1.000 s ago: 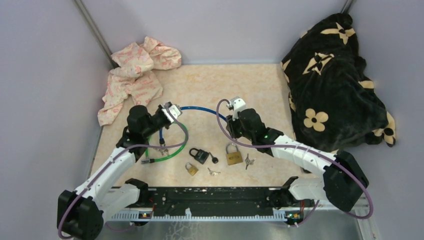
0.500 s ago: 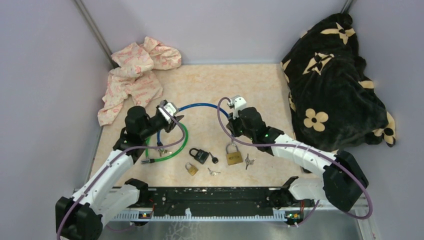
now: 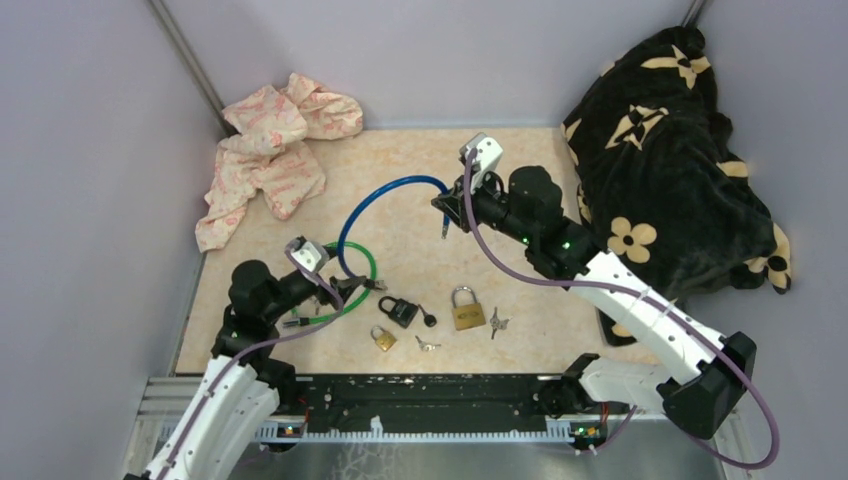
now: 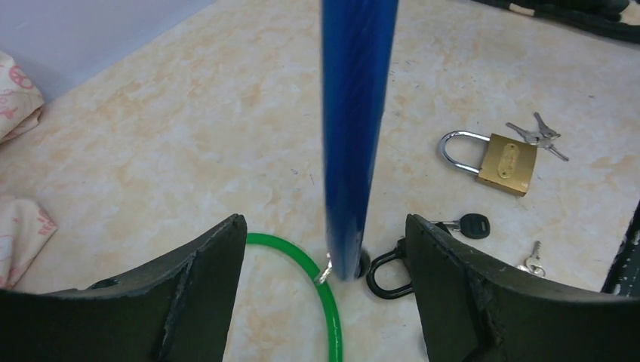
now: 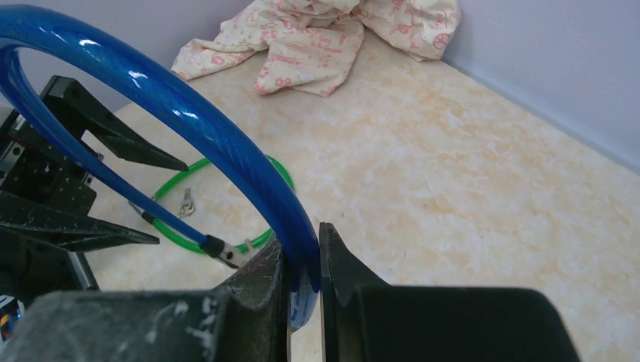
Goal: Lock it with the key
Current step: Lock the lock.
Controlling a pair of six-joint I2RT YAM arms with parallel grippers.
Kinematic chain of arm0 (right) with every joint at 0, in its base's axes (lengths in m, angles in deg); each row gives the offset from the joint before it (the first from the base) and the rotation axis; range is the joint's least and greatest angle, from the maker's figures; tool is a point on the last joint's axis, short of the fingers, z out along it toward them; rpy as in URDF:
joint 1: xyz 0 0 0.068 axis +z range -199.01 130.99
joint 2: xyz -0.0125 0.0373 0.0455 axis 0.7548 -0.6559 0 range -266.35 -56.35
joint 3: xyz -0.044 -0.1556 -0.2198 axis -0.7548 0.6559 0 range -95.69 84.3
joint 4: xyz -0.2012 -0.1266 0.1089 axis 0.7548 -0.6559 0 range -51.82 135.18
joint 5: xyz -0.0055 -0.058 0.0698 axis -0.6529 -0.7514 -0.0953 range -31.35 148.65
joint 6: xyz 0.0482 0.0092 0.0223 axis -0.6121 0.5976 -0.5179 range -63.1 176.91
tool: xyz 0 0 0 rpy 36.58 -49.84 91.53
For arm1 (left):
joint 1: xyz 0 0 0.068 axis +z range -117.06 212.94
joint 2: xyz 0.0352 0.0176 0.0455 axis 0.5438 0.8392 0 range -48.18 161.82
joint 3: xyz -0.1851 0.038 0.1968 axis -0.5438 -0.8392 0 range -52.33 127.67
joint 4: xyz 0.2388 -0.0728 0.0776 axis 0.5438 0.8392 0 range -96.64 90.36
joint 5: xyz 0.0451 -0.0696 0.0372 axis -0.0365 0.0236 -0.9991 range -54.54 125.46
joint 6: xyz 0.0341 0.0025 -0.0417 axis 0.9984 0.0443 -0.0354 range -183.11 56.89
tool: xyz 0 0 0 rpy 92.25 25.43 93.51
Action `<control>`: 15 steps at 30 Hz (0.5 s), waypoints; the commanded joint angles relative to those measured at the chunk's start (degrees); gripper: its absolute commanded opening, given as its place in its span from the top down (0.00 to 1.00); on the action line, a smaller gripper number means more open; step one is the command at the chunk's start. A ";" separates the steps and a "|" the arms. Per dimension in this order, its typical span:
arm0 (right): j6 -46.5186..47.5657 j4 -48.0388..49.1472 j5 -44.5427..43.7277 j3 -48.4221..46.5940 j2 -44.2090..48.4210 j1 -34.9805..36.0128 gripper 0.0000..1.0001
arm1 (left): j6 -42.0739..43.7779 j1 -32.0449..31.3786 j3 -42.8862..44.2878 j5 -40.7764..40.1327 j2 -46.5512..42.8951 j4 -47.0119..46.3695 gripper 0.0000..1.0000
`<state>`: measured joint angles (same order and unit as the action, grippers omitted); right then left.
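A blue cable lock (image 3: 372,195) arcs up off the table. My right gripper (image 3: 447,208) is shut on its thick end (image 5: 302,249), held above the table. The thin end with its metal tip (image 5: 226,253) hangs low over a green cable lock (image 3: 345,300). My left gripper (image 3: 352,288) stands open; the blue cable (image 4: 358,136) passes between its fingers (image 4: 204,286) without touching them. A black padlock (image 3: 400,310) lies beside a black-headed key (image 3: 430,320). Other keys (image 3: 427,344) lie loose near the padlocks.
A small brass padlock (image 3: 383,337) and a larger brass one (image 3: 467,312) with keys (image 3: 497,322) lie near the front. A pink cloth (image 3: 270,150) is at the back left, a black flowered blanket (image 3: 660,150) at the right. Walls close in three sides.
My left gripper has opened, let go of the blue cable and drawn back toward the near edge. My right gripper has shut on the cable's other end and lifted it up and away.
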<state>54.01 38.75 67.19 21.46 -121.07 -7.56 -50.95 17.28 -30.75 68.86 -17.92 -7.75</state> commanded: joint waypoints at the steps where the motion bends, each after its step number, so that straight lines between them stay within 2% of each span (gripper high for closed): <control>1: 0.94 0.22 3.43 -8.00 0.87 -0.32 1.00 | -6.15 1.81 -2.83 2.90 -5.47 -2.14 0.18; 5: 0.90 -0.29 3.75 -12.81 0.11 -0.31 1.00 | -9.56 2.65 -3.28 6.96 -7.21 -4.28 0.20; 7: -0.01 -0.70 1.62 -15.38 -0.70 -0.31 1.00 | -11.87 2.65 -2.59 11.89 -7.28 -4.38 0.20; 11: -0.48 -0.17 -1.52 -19.14 -1.76 -0.34 1.00 | -20.28 2.70 -2.69 19.08 -8.11 -5.90 0.19; 15: -0.44 0.86 -0.61 -21.47 -2.86 -0.29 1.00 | -25.32 2.65 -4.14 20.55 -9.30 -8.07 0.18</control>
<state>55.54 33.61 66.95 5.22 -123.26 -7.56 -68.72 19.66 -33.70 84.03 -25.81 -11.83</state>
